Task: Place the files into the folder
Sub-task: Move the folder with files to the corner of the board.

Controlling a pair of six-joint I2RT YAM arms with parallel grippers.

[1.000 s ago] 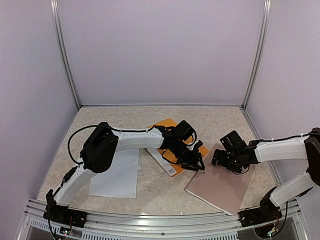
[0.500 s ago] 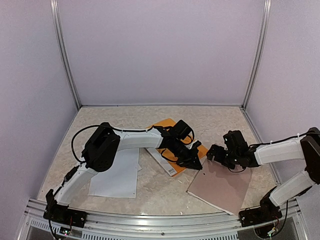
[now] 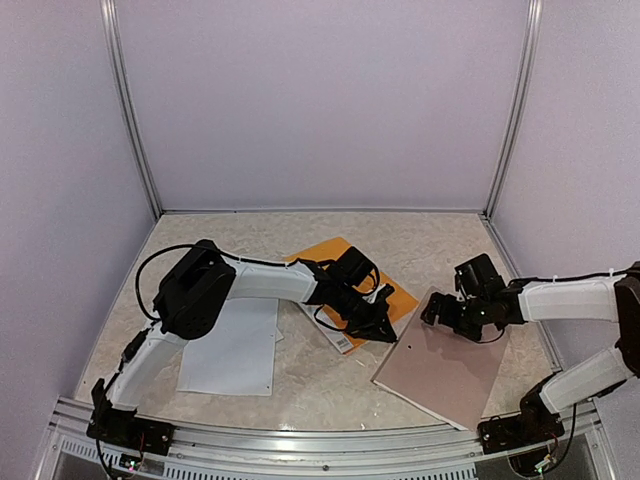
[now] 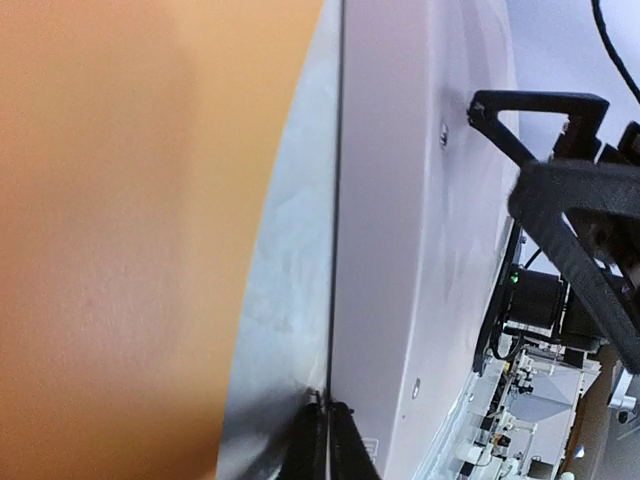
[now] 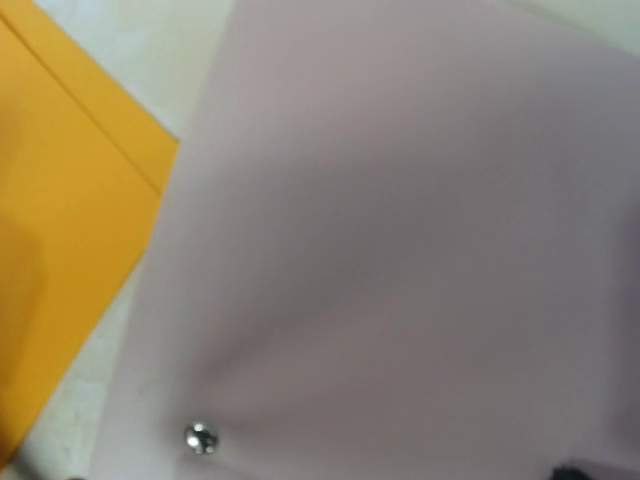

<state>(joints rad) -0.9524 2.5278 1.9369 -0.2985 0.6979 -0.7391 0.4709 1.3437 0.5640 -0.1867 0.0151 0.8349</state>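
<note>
The orange-yellow folder lies at the table's middle with its white spine strip toward me. My left gripper is at its near right corner. In the left wrist view the gripper is shut beside the orange folder. The files, white sheets, lie at the near left, apart from both grippers. My right gripper is over the far left corner of the pinkish-brown board. Its fingers are hidden in the right wrist view.
The board fills the right wrist view, with a metal stud and the folder's corner to its left. The board also shows in the left wrist view. Pale walls and metal posts enclose the table; a rail runs along the near edge.
My left gripper has drawn a little to the left and nearer along the folder's corner. My right gripper has shifted slightly over the board's far corner. The files have not moved.
</note>
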